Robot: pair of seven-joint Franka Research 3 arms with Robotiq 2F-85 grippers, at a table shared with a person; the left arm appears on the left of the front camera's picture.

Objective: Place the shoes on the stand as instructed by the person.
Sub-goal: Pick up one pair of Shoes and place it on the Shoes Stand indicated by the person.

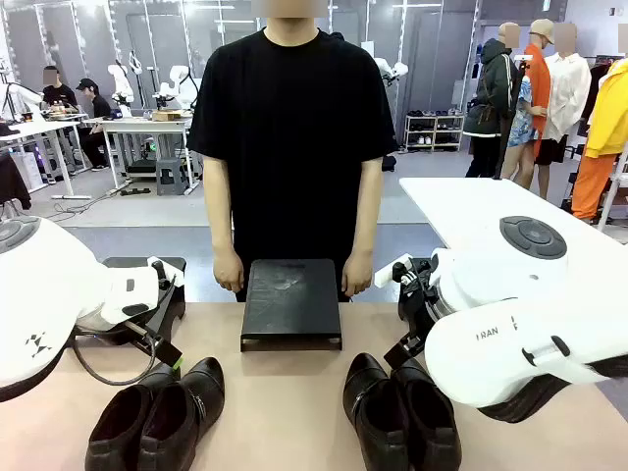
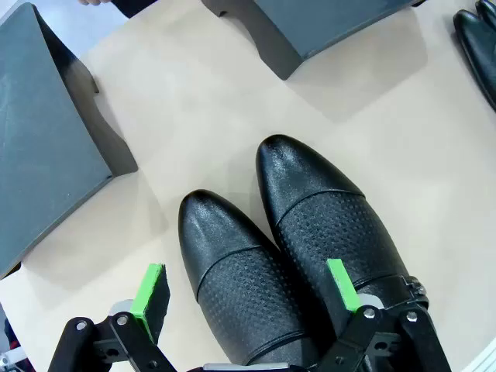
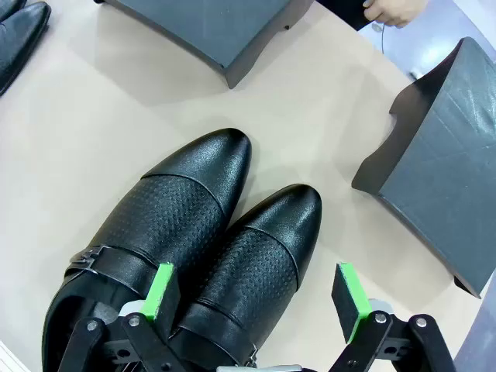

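Two pairs of glossy black shoes lie on the tan table, toes toward the person (image 1: 291, 128), who stands at the far side with both hands hanging at the table edge. My left gripper (image 2: 246, 293) hovers open over the front part of the left pair (image 2: 294, 248), one green pad beside the pair and the other above a shoe. My right gripper (image 3: 256, 296) hovers open over the right pair (image 3: 194, 232) in the same way. In the front view the left pair (image 1: 157, 417) and the right pair (image 1: 400, 412) lie near the front edge. A black stand (image 1: 291, 302) sits at the middle.
A second black stand (image 1: 147, 294) sits at the left behind my left arm, seen also as the side stand (image 2: 46, 147). Another stand (image 3: 442, 170) sits at the right side. The person's hand (image 3: 395, 12) hangs by the far edge.
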